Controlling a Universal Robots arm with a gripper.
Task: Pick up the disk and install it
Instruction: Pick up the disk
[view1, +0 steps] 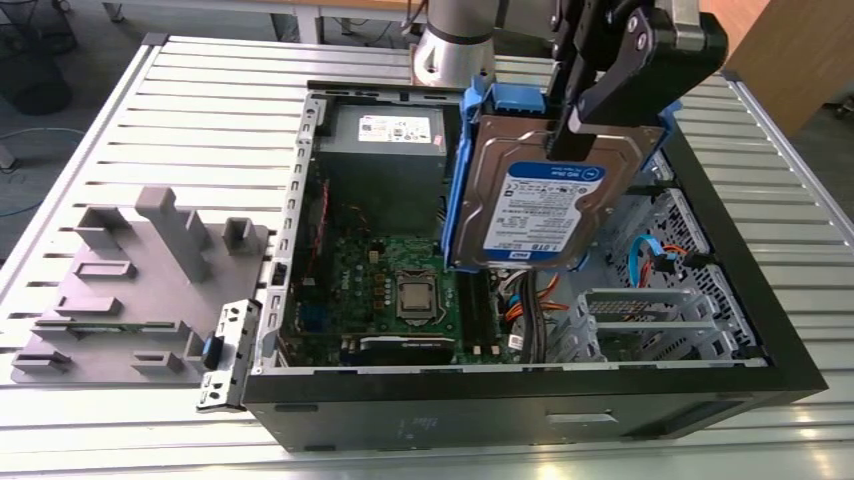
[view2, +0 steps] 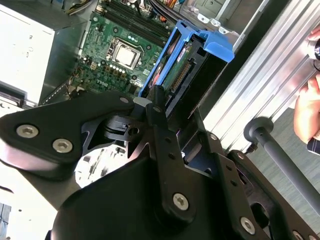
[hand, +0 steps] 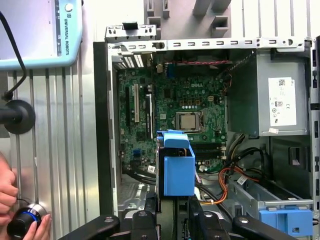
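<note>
Blue-and-white label (view1: 545, 212) on the disk (view1: 527, 150)

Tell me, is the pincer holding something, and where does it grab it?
Yes: the pincer holds the disk by its top end, hanging over the open computer case.

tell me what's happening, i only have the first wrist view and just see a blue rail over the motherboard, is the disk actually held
Observer: Yes. In the exterior view the gripper clamps the disk at its top edge. The disk hangs roughly upright, label face showing.
Operator: is it in the drive cage yet
Observer: No. It hangs over the open case, beside the metal drive cage and not in it.
</note>
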